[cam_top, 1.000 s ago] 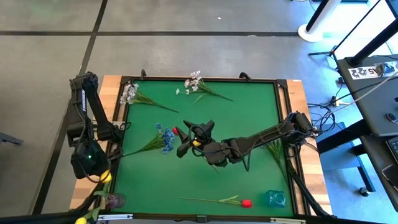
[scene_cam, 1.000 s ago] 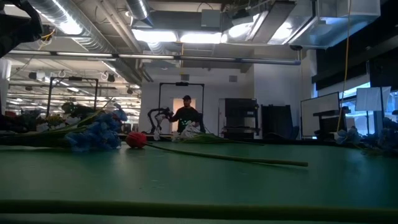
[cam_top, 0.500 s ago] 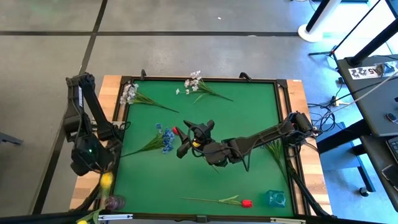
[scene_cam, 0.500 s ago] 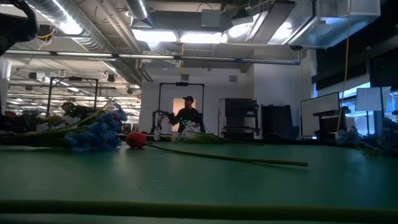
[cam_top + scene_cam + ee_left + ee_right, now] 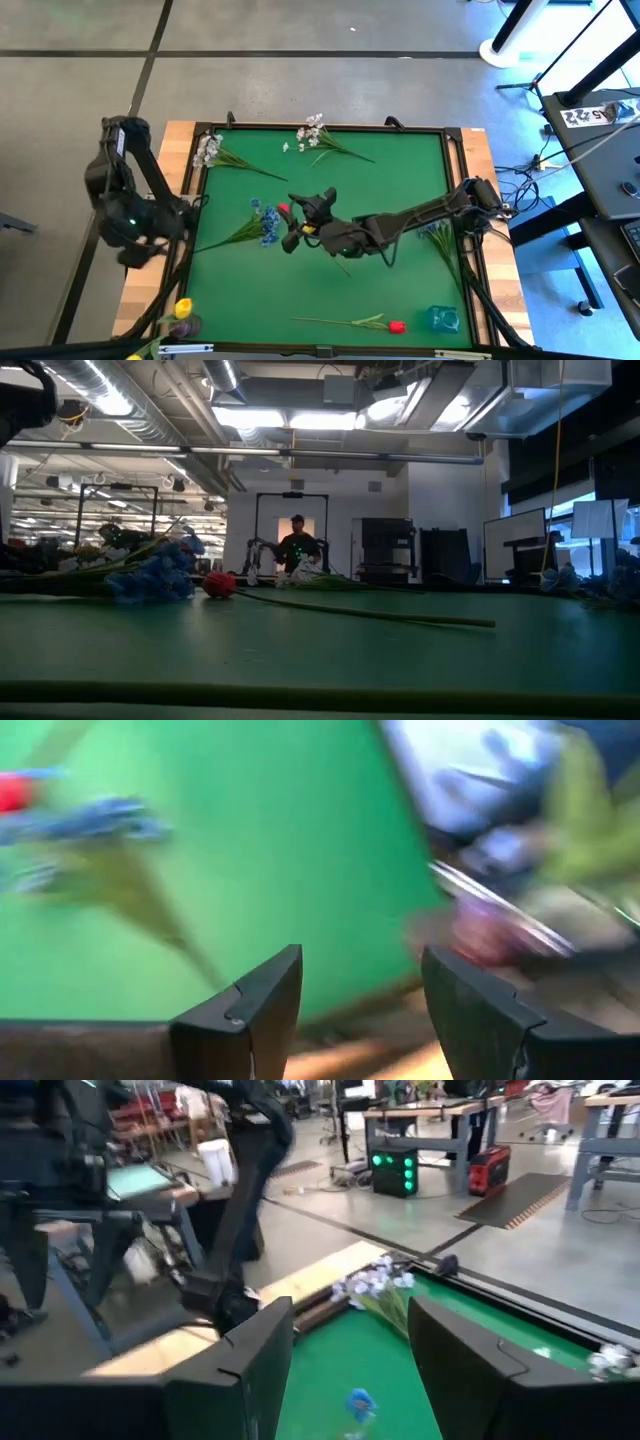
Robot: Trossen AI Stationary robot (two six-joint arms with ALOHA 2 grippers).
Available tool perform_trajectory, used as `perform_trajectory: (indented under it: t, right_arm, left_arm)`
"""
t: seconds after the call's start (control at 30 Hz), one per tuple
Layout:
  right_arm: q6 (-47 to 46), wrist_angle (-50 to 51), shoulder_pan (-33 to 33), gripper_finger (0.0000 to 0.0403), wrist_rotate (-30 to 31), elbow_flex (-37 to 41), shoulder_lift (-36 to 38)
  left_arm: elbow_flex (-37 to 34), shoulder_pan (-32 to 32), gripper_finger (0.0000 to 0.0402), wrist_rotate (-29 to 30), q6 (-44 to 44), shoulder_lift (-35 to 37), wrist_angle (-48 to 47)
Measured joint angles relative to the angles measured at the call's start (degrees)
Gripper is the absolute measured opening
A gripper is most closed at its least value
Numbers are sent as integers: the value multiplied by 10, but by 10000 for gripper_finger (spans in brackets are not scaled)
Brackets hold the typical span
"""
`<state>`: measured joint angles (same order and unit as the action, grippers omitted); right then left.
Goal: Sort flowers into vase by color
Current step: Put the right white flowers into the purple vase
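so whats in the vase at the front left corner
A yellow tulip stands in the clear vase on the wooden edge, left of the green mat. Its stem inside the glass cannot be made out. A second yellow bloom lies just outside it.

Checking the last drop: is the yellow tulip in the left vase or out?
In. High view shows the yellow tulip standing in the vase at the table's left front corner, with the left gripper clear of it.
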<state>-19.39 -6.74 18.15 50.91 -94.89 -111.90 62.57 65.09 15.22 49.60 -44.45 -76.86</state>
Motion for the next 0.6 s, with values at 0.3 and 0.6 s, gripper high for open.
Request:
perform_trajectory:
  t: [0.3, 0.6]
  right_arm:
    - [15, 15, 4, 210, 35, 0, 30]
    - [20, 146, 35, 309, 18, 0, 121]
  left_arm:
    - [-25, -253, 199, 47, -15, -82, 52]
    - [-25, -486, 199, -1, -82, -171, 157]
